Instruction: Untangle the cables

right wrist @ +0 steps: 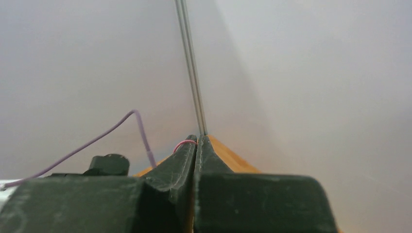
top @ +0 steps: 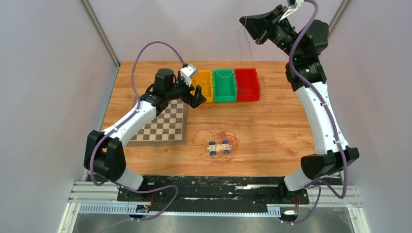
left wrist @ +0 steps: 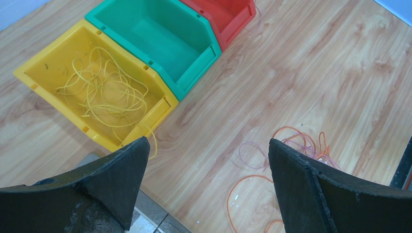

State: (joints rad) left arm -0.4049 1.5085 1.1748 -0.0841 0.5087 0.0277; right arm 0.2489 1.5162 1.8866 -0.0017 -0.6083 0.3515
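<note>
Here, my right gripper (right wrist: 197, 141) raised high, jaws pressed together on red cable (right wrist: 184, 142); strand dangling toward red bin (top: 247, 84) shows only in top view. My left gripper (left wrist: 206, 167) spread wide beside yellow bin (left wrist: 36, 73); only its wrist view shows yellow cable (left wrist: 104, 92) coiled inside. Three bins, green bin (top: 224, 85) middle. Orange tangle (top: 218, 143) in front of bins.

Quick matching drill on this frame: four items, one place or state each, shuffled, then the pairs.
1. thin yellow wires
2. thin red wire
3. loose orange wire tangle
4. green plastic bin

a. hanging from the shut right gripper
b. empty
c. coiled in the yellow plastic bin
d. on the wooden table, around a small blue-wheeled cart

Pairs: 1-c, 2-a, 3-d, 4-b
</note>
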